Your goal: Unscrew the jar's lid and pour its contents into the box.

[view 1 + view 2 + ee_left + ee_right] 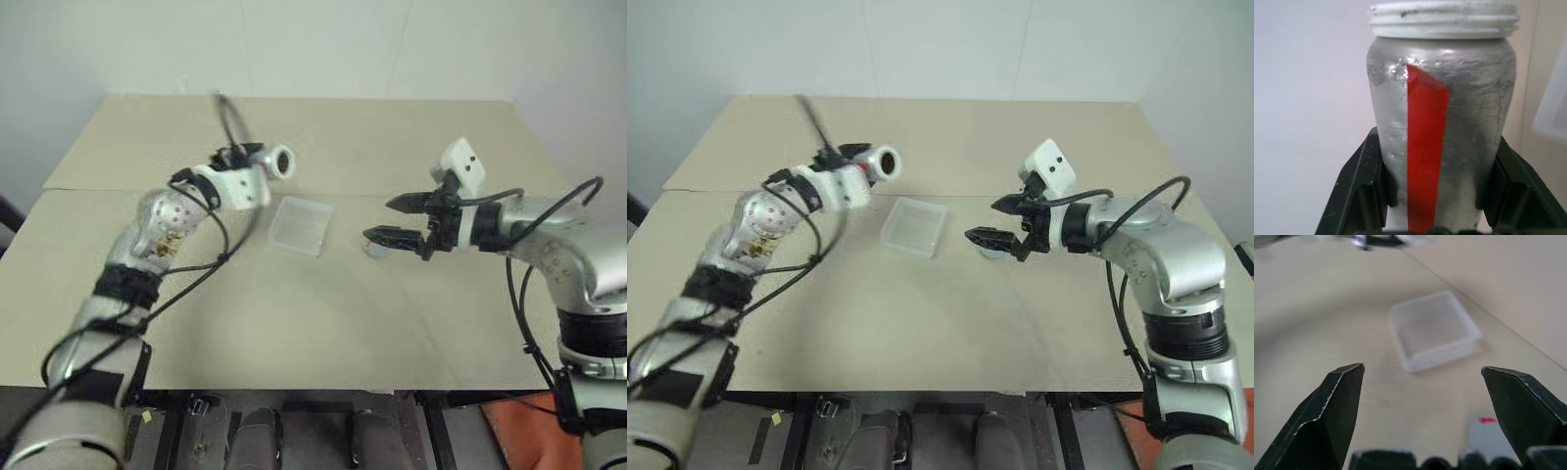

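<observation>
The left gripper (1432, 196) is clamped on the jar (1442, 122), one black finger (1364, 186) on each side of the silvery body with the red label strip between them. The jar's threaded neck is bare, its open mouth turned sideways toward the middle of the table (294, 333). No contents can be made out inside it.

Just past the jar's mouth and lower down lies the box (299, 224), a clear shallow tray flat on the table, with nothing visible in it.

Beyond the box, the right gripper (394, 221) hangs above the table with its fingers spread wide and nothing between them. The lid (1491, 435) lies flat on the table right beneath it, red mark up, so the unscrewing looks finished.

The step in hand appears to be the pour. To do it well, the jar's mouth should come squarely over the middle of the tray and stay low before tipping further, since small bits could bounce over such a shallow rim. A slow roll of the wrist, with the grip kept firm, should do it. The right gripper is best kept clear of the box.
</observation>
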